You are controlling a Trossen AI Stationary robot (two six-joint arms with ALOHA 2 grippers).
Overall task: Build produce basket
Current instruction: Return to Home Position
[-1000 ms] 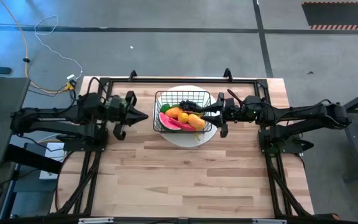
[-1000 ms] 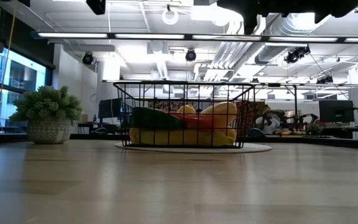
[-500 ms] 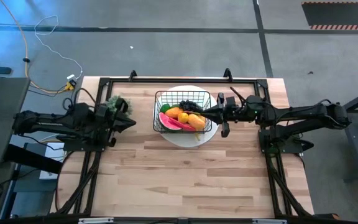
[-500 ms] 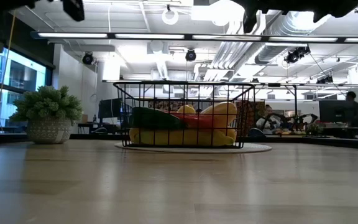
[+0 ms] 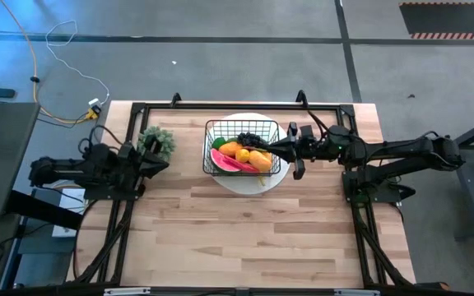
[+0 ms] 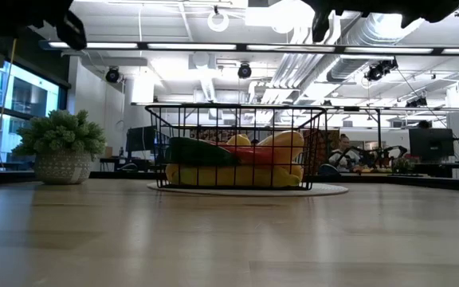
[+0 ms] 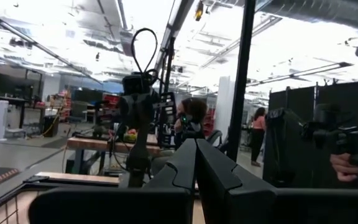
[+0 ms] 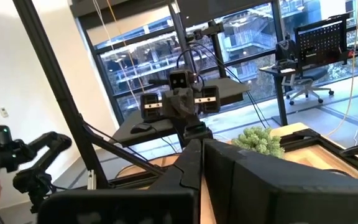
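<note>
High view: right gripper (image 5: 270,149), fingers pinched together and empty, hangs at the right rim of the black wire-mesh rectangular basket (image 5: 206,144), full of small toy fruits and vegetables (image 5: 241,153), on a round white plate (image 5: 249,186). Left gripper (image 5: 160,161), likewise closed, waits beside a small green potted plant (image 5: 156,141). Basket looks stiff and light; I'd take its top rim wire.

Plate (image 5: 242,186) mostly under basket (image 5: 206,141) — overlapping produce (image 5: 248,156) too small to separate.
</note>
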